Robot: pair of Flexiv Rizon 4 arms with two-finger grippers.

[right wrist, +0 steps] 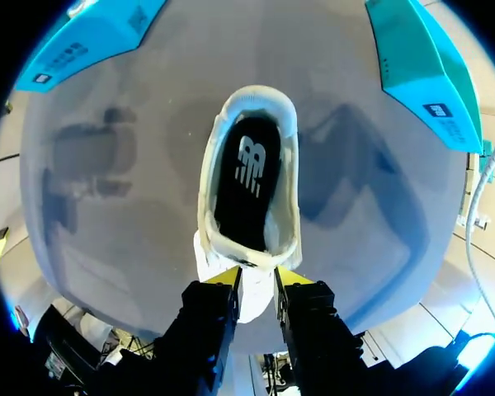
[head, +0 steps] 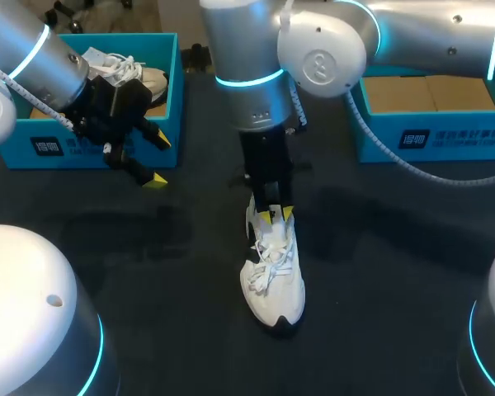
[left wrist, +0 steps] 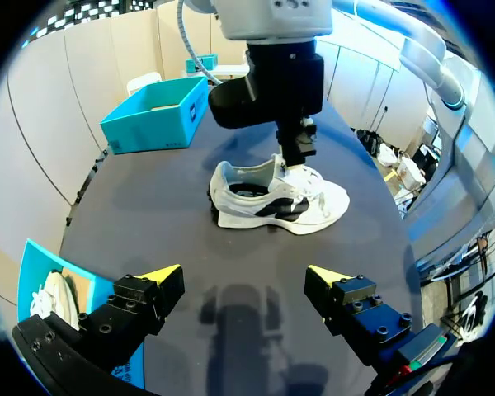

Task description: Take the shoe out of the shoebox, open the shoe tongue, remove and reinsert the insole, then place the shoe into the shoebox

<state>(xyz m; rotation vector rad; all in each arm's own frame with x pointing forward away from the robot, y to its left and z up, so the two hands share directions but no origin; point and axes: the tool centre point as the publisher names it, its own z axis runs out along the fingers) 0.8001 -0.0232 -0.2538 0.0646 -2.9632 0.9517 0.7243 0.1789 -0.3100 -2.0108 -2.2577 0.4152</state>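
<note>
White lace-up sneaker (head: 272, 276) is out on the dark worktop (head: 396, 247). Right gripper (head: 275, 214) is clamped on its white tongue (right wrist: 252, 295), black insole (right wrist: 246, 169) not out yet, left gripper (head: 159, 160) spread wide.

A robotics lab: left arm (head: 21, 49) and right arm (head: 433, 33) over a table (head: 148, 272) bearing a shoebox (head: 74, 150).

The left gripper (left wrist: 243, 273) gapes; the right gripper (left wrist: 299, 154) pinches the shoe (left wrist: 260, 206) tongue
</note>
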